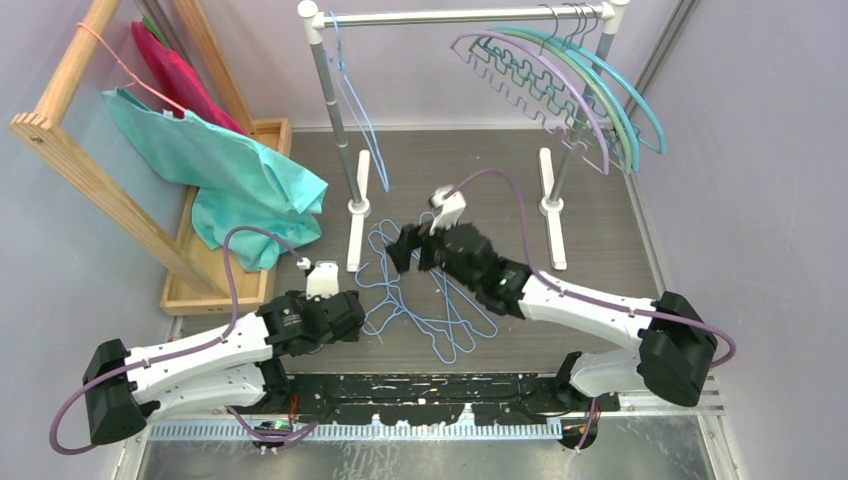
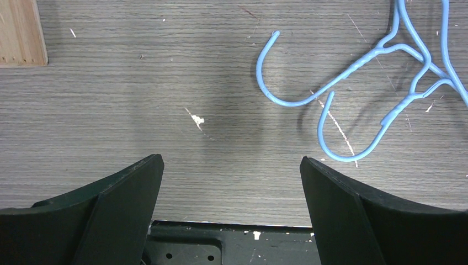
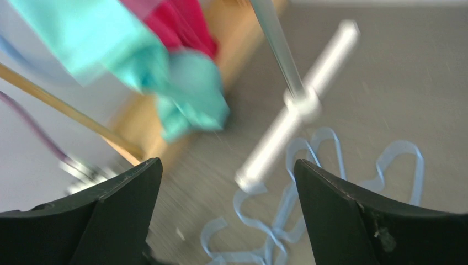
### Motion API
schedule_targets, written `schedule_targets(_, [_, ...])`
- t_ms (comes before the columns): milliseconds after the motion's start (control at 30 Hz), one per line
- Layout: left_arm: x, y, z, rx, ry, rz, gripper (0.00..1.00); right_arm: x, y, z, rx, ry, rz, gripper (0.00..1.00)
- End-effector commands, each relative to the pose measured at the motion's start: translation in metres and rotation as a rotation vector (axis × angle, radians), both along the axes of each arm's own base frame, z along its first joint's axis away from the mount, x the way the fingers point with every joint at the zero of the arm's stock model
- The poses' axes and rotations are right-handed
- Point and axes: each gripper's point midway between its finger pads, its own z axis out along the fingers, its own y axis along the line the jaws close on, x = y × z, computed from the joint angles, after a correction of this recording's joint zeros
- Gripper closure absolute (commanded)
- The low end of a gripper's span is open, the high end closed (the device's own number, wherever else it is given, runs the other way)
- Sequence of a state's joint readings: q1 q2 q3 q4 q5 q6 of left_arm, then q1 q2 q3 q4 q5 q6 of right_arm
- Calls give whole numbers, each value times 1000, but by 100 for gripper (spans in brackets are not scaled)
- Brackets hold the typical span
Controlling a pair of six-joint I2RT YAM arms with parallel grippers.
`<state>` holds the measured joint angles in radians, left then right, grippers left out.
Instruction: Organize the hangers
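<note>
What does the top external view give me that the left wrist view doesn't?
Only top external: the rail with the arched hangers bunched at its right end and one light-blue wire hanger near its left end, the teal garment on the wooden rack, and the right gripper open over the pile of wire hangers. Only left wrist: a close look at two hooks from that pile, with the left gripper open, empty, short of them. Both: blue wire hangers lying on the grey table.

arched hangers [image 1: 560,75] hang at the rail's [image 1: 440,16] right end, one wire hanger [image 1: 362,118] at its left. loose hangers [image 1: 445,320] lie on the table [image 1: 600,200] before it, and a garment [image 1: 240,170] is far left.
</note>
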<state>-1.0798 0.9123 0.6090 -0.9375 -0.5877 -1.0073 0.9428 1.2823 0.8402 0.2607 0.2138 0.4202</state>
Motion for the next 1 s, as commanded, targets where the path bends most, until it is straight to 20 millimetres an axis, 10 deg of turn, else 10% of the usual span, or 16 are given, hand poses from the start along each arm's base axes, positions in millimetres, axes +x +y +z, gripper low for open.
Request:
schedule_targets(0, [6,-1,11,-28,-37,28,2,-19,-31,-76,-362,53,-106,22])
schedule_targets(133, [5,-1,9,-32,-31,33,2,-37,-29,-108,-489,82,-68,50])
schedule_targets(600, [4,-3,8,-41,-25,31,2,-47,15,-163,-524,175,74,50])
schedule_targets(967, [3,-3,6,-37,-21,27,2,-53,31,-159,-432,199,109,53])
